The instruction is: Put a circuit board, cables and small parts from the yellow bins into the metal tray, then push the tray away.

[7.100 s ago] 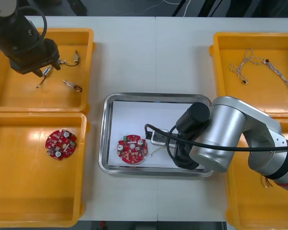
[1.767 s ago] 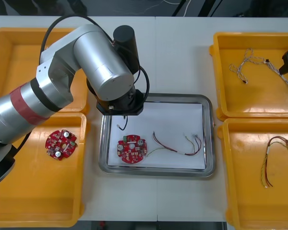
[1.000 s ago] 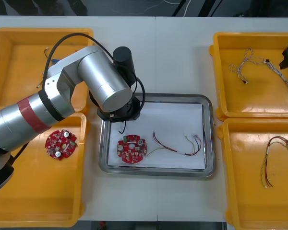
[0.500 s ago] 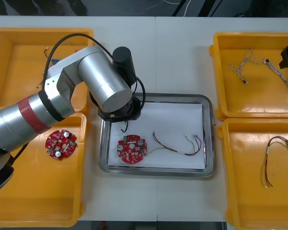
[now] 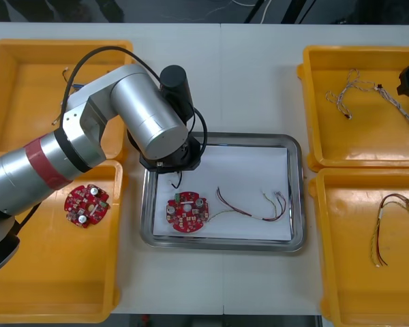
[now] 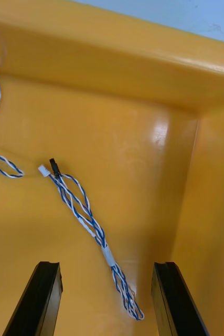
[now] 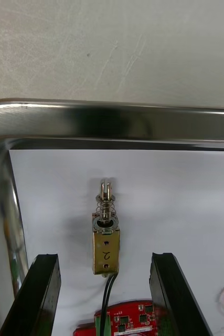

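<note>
My left gripper (image 7: 104,257) stands open low over the far left corner of the metal tray (image 5: 296,197). A small metal part (image 7: 106,247), brass with a spring and a black lead, lies free on the white liner between its fingers. In the front view the left arm (image 5: 150,116) hides the part's body, and its lead (image 5: 176,180) shows. A red circuit board (image 5: 188,211) and a red and yellow cable (image 5: 252,204) lie in the tray. My right gripper (image 6: 105,265) is open above a twisted blue and white cable (image 6: 85,220) in the far right bin (image 5: 313,102).
Another circuit board (image 5: 86,205) lies in the near left bin (image 5: 27,272). The near right bin (image 5: 341,286) holds a red and yellow cable (image 5: 385,228). The far left bin (image 5: 27,88) sits partly behind my left arm. The bin's wall (image 6: 195,199) rises close beside my right fingers.
Since about two seconds ago the left arm moved across from the far left bin and down over the tray's far left corner, then stayed put. The right gripper opened and moved across from the tray to the far right bin's edge.
</note>
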